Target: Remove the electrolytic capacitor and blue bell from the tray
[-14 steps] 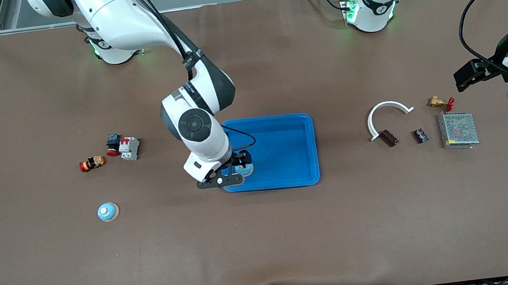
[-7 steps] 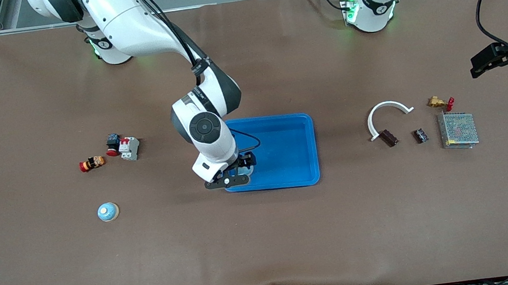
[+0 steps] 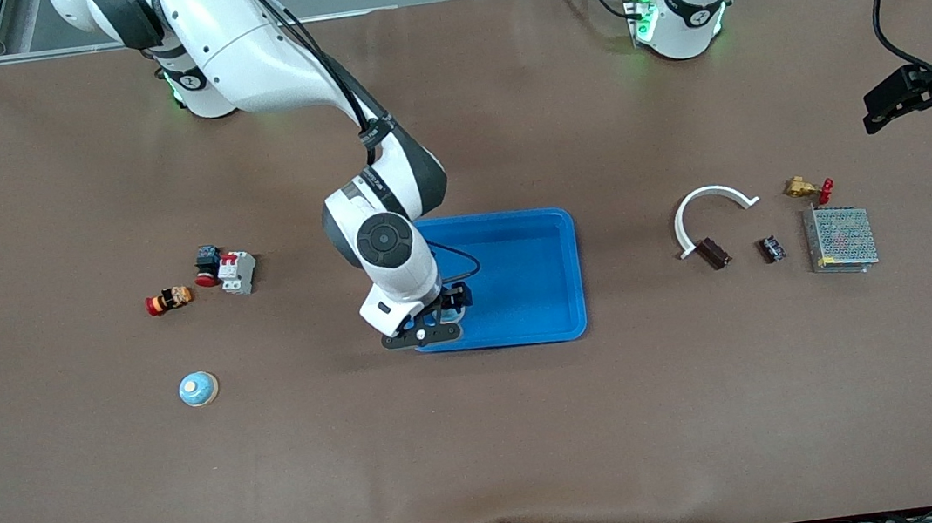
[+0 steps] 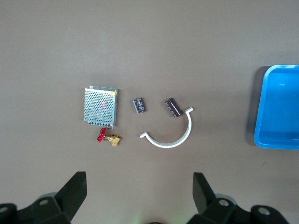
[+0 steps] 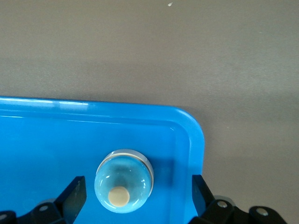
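Observation:
A light-blue bell (image 5: 124,186) with a cream button sits in the blue tray (image 3: 517,247), in the corner nearest the front camera at the right arm's end. My right gripper (image 3: 441,310) hangs low over it, open, its fingers apart on either side of the bell without touching it; it also shows in the right wrist view (image 5: 138,198). A dark brown cylindrical capacitor (image 3: 713,253) lies on the table at one end of a white curved piece (image 3: 709,203); it also shows in the left wrist view (image 4: 173,107). My left gripper (image 3: 903,96) is open and empty, high over the left arm's end of the table.
A second blue bell (image 3: 198,388) stands on the table toward the right arm's end, with a red-and-grey breaker (image 3: 236,271) and small red parts near it. Beside the capacitor lie a small black part (image 3: 772,248), a metal mesh box (image 3: 841,238) and a brass valve (image 3: 806,188).
My right gripper has shifted a little toward the left arm's end over the tray corner. My left arm has drawn away from the parts toward the table's end.

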